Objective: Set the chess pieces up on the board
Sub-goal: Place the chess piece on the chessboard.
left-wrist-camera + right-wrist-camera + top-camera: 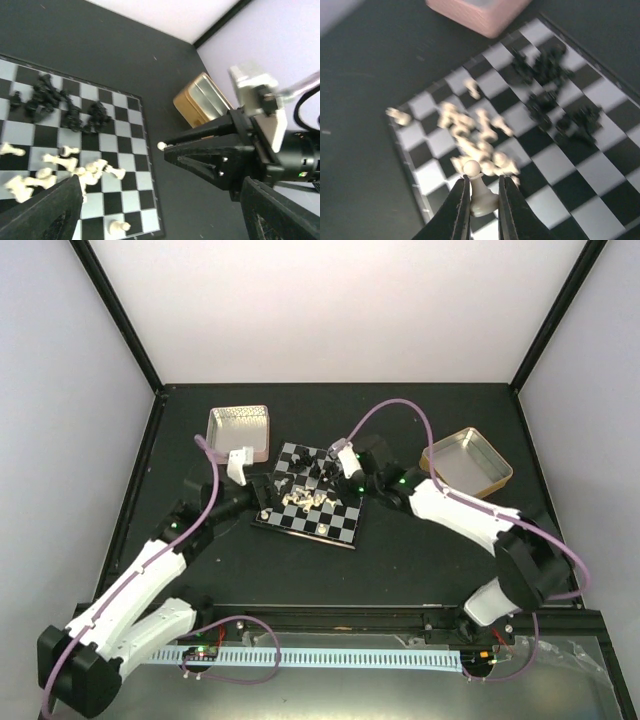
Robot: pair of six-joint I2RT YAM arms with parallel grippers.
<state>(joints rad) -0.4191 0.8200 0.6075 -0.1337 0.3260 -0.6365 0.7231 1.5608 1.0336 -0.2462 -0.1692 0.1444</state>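
The board [338, 525] lies mid-table with a heap of cream-white chess pieces [305, 499] lying on it and a cluster of black pieces [312, 466] behind them. My right gripper [482, 186] is shut on a white pawn [473, 169], held tipped over by the middle of the board's right edge. In the left wrist view that pawn's head [161, 145] pokes out of the right gripper [170, 146], just beyond the board's edge [150, 175]. My left gripper [162, 200] hangs open over the board's side with nothing between its fingers [50, 215]. One white piece [119, 227] lies alone near the corner.
A pink square tin [238, 430] stands behind the board on the left, and its wall [480, 12] shows in the right wrist view. A gold tin [467, 460] sits to the right of the board. Both arms reach in over the board's two sides.
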